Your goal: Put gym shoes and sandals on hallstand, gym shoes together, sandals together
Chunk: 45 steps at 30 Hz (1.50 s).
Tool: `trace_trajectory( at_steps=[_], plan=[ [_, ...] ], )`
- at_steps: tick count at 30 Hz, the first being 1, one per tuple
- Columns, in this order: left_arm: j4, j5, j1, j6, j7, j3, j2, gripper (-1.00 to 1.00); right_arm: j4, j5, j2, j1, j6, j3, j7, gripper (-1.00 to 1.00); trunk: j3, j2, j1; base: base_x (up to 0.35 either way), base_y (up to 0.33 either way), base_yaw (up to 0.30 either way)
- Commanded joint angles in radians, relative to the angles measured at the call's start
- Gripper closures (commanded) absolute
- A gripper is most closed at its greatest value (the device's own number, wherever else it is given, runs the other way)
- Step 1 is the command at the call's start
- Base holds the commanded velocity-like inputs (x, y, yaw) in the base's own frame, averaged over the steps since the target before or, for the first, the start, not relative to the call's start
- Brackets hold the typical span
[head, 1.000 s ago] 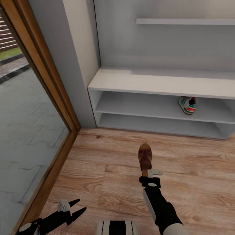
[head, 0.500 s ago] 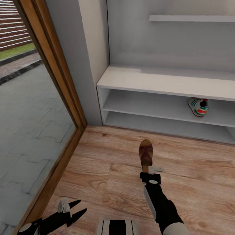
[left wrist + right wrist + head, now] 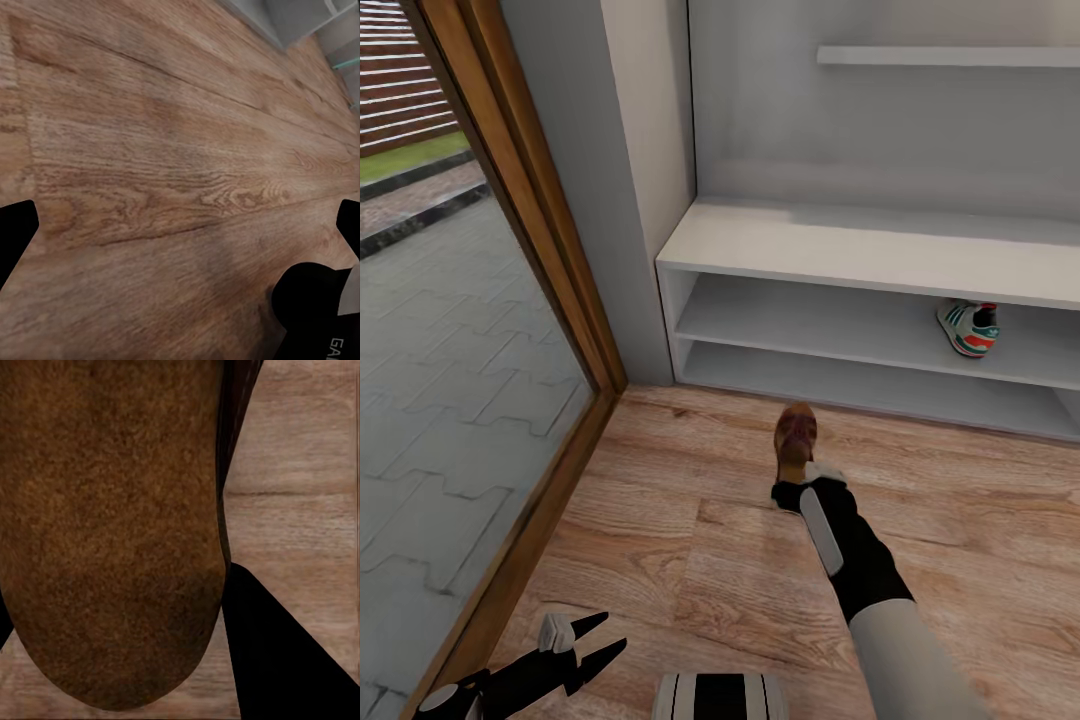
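Above the light brown wood-grain plank floor [image 3: 690, 560], my right claw [image 3: 805, 478] grips a flat brown leather sandal [image 3: 796, 436] by one end, its other end aimed at the pale grey hallstand [image 3: 860, 255]. One white trainer with green stripes [image 3: 968, 328] sits on its upper open shelf. My left claw [image 3: 588, 645] hangs open, empty, low near the floor.

Gym shoe [image 3: 967, 329] on hallstand [image 3: 840, 252] shelf
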Motion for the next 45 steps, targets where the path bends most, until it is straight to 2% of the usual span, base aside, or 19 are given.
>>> trace_trajectory(
  at_steps=[1,5,9,15,22,26,36,42,45],
  plan=[
    [0.000,-0.006,-0.001,-0.010,-0.003,0.004,-0.001,-1.00,0.000,-0.026,0.000,-0.023,0.012,0.001,-0.040,1.00,-0.001,0.000,0.000,0.000,0.000,0.000],
    [0.003,-0.006,-0.001,-0.010,-0.002,0.003,-0.002,-1.00,0.002,-0.052,0.000,-0.078,0.028,0.001,-0.123,1.00,-0.001,0.000,0.000,0.000,0.000,0.000],
    [0.009,-0.006,-0.001,-0.011,-0.001,0.002,-0.002,-1.00,0.002,-0.065,0.000,-0.096,0.031,0.001,-0.146,1.00,-0.001,0.000,0.000,0.000,0.000,0.000],
    [0.011,-0.010,-0.001,-0.011,0.003,0.002,-0.015,-1.00,-0.004,-0.070,0.000,-0.102,0.031,0.003,-0.153,1.00,-0.001,0.000,0.000,0.000,0.000,0.000],
    [0.012,-0.015,-0.001,-0.012,0.009,0.002,-0.034,-1.00,-0.054,-0.071,0.000,-0.103,0.032,0.006,-0.154,1.00,-0.001,0.000,0.000,0.000,0.000,0.000],
    [0.020,-0.020,0.000,-0.034,0.012,0.001,-0.054,-1.00,-0.032,-0.067,0.000,-0.101,0.031,0.017,-0.150,1.00,-0.001,0.000,0.000,0.000,0.000,0.000],
    [0.000,-0.019,-0.004,-0.049,0.012,-0.001,-0.053,-1.00,-0.012,-0.066,0.000,-0.101,0.030,0.021,-0.151,1.00,-0.001,0.000,0.000,0.000,0.000,0.000],
    [-0.030,-0.019,-0.013,-0.036,0.011,-0.001,-0.065,-1.00,0.009,-0.065,0.000,-0.102,0.029,0.020,-0.152,1.00,-0.001,0.000,0.000,0.000,0.000,0.000],
    [-0.047,-0.017,-0.014,-0.020,0.011,-0.005,-0.081,-1.00,0.014,-0.064,0.000,-0.103,0.029,0.019,-0.153,1.00,-0.001,0.000,0.000,0.000,0.000,0.000]
  ],
)
